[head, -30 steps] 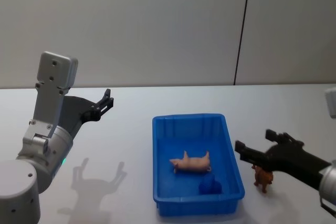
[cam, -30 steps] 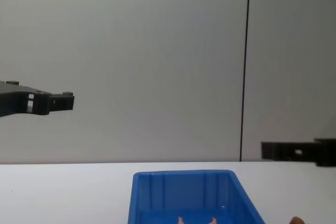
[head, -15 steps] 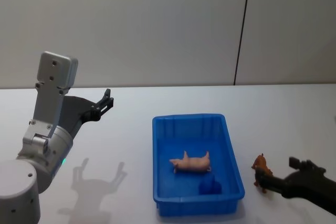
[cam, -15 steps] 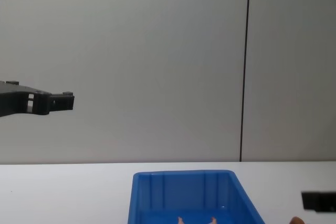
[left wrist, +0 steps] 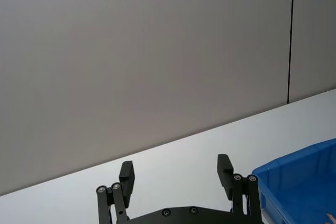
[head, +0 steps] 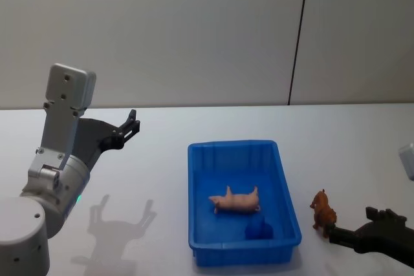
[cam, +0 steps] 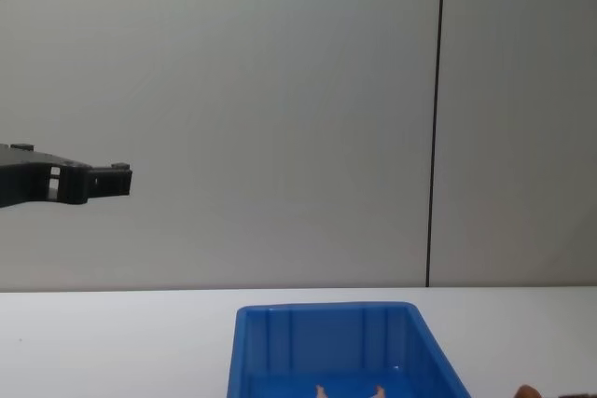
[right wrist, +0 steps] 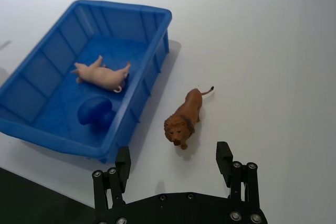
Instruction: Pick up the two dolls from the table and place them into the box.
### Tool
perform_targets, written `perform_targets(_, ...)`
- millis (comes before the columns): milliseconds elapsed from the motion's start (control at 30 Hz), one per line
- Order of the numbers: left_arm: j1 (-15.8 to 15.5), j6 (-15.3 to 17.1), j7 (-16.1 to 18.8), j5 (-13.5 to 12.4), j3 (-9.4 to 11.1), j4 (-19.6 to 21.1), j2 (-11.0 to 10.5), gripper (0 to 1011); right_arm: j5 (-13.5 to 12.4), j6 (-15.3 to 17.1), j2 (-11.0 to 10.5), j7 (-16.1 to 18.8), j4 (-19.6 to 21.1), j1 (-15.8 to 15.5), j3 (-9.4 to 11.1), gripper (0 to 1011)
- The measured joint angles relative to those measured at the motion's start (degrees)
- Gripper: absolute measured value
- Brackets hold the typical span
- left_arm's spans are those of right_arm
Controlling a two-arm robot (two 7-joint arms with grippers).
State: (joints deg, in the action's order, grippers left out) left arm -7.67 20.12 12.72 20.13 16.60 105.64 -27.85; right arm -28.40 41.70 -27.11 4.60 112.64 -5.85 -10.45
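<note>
No writing shows on anything. The pink pig doll (right wrist: 102,76) lies inside the blue box (right wrist: 149,14); the brown lion doll (right wrist: 184,117) stands on the surface (right wrist: 273,51) at the box's 3 o'clock. The right gripper (right wrist: 172,159) hovers released near the lion; the left gripper (left wrist: 176,174) is raised, released.

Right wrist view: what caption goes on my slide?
Open right pincer above small brown lion figure beside bright blue plastic bin holding pale pink pig figure.
</note>
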Motion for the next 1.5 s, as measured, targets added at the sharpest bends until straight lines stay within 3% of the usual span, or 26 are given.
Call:
perform_targets(433,0.0,0.0,0.0,0.0,0.0,0.0,0.0,1001,5.0,2.4,1.6,2.4,-4.5,3.6,-2.1,1001)
perform_targets(833,0.0,0.0,0.0,0.0,0.0,0.0,0.0,1001,10.4,2.3,4.0,5.6,-10.0,7.8,-4.3,1001)
perform_targets(1500,0.0,0.0,0.0,0.0,0.0,0.0,0.0,1001,14.9,1.7,7.7,8.5,-17.7,12.8,-6.5,979)
